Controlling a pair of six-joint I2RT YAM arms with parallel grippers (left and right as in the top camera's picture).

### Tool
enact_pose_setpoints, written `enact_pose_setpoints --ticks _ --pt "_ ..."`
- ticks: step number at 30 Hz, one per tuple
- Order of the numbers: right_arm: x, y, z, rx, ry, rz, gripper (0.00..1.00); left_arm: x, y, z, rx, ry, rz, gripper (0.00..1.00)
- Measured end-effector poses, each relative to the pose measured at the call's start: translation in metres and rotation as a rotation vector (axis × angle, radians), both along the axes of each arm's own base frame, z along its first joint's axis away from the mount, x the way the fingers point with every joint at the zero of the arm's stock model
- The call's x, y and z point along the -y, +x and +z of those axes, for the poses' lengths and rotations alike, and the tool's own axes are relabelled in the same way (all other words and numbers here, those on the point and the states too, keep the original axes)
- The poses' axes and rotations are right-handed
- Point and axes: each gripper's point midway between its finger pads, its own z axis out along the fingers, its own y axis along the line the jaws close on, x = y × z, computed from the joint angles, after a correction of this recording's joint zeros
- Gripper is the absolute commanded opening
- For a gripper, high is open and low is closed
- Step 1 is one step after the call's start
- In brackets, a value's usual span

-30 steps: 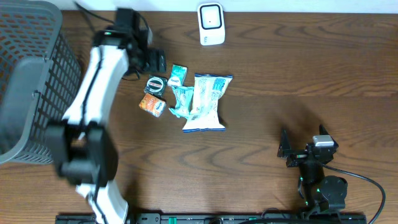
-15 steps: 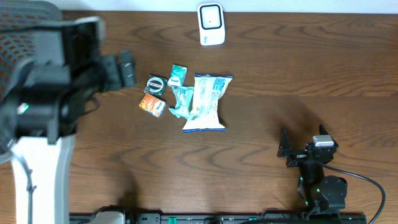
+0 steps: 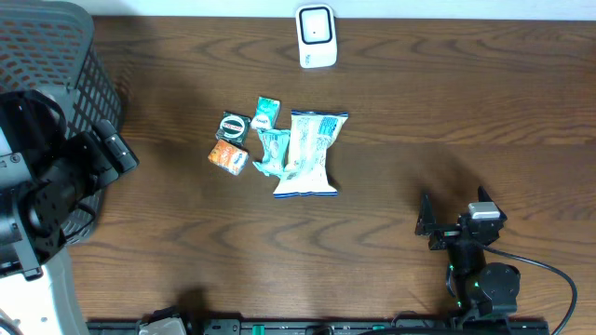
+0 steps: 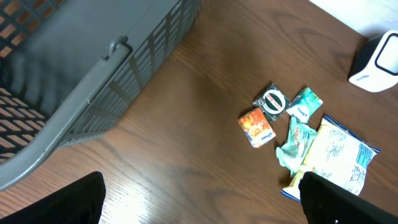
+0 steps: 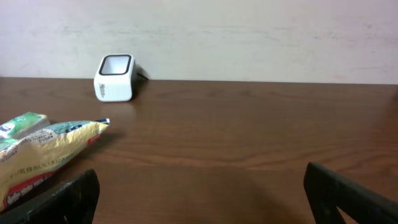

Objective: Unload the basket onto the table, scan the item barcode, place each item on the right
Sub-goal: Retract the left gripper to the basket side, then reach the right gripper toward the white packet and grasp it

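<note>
A small pile of items lies mid-table: a white and blue snack bag, two teal packets, a round black and white item and an orange packet. The white barcode scanner stands at the far edge. My left gripper hangs open and empty by the basket, well left of the pile. Its wrist view shows the orange packet, the bag and the scanner. My right gripper rests open and empty at the front right. Its camera faces the scanner and the bag.
A grey mesh basket fills the far left corner, and its rim and handle loom close in the left wrist view. A black cable loops from the right arm's base. A pale wall backs the table's far edge.
My left arm has swung away from the pile, toward the front and left to the basket's side, with its jaws wide. The items and the right arm have not moved.
</note>
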Motion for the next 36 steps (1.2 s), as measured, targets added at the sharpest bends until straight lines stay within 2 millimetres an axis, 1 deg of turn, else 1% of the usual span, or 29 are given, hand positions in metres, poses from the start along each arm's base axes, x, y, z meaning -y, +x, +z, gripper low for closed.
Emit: enact_pose_setpoints --ticks 4,6,11,14,18,21,22,23,25,28,30,34,36 --pt "-0.001 0.0 0.0 0.0 0.012 0.007 0.99 0.0 -0.002 -0.003 -0.013 -0.007 0.004 0.98" --pt "-0.009 -0.001 0.003 0.005 0.076 0.05 0.99 0.001 -0.002 -0.004 -0.017 -0.01 0.006 0.98" --pt "-0.043 -0.008 0.007 -0.035 0.319 0.234 0.99 0.001 -0.003 -0.004 -0.017 -0.012 0.01 0.98" --pt "-0.06 -0.015 0.013 -0.07 0.485 0.331 0.99 0.001 -0.003 -0.004 -0.02 -0.014 0.012 0.98" --pt "-0.072 -0.021 0.015 -0.159 0.731 0.386 0.99 0.001 -0.003 -0.005 -0.021 -0.015 0.012 0.97" --pt "-0.074 -0.022 0.02 -0.188 0.873 0.389 0.99 0.001 -0.003 -0.005 -0.021 -0.015 0.012 0.98" --pt "-0.075 -0.022 0.026 -0.174 0.901 0.405 0.99 0.001 -0.003 -0.004 -0.02 -0.015 0.012 0.98" --pt "-0.076 -0.024 0.038 -0.142 0.923 0.434 0.99 0.001 -0.003 -0.004 -0.021 -0.015 0.012 0.98" --pt "-0.078 -0.029 0.061 -0.065 0.939 0.496 0.99 0.001 -0.003 -0.005 -0.022 -0.015 0.012 0.97" --pt "-0.079 -0.042 0.102 0.088 0.932 0.595 0.99 0.001 -0.003 -0.005 -0.023 -0.015 0.013 0.97" --pt "-0.078 -0.047 0.117 0.144 0.929 0.62 0.99 0.001 -0.003 -0.005 -0.023 -0.015 0.013 0.98" --pt "-0.073 -0.052 0.143 0.203 0.899 0.609 0.99 0.001 -0.003 -0.005 -0.023 -0.015 0.013 0.98" --pt "-0.072 -0.053 0.163 0.219 0.849 0.589 0.99 0.001 -0.003 -0.005 -0.024 -0.016 0.013 0.97"
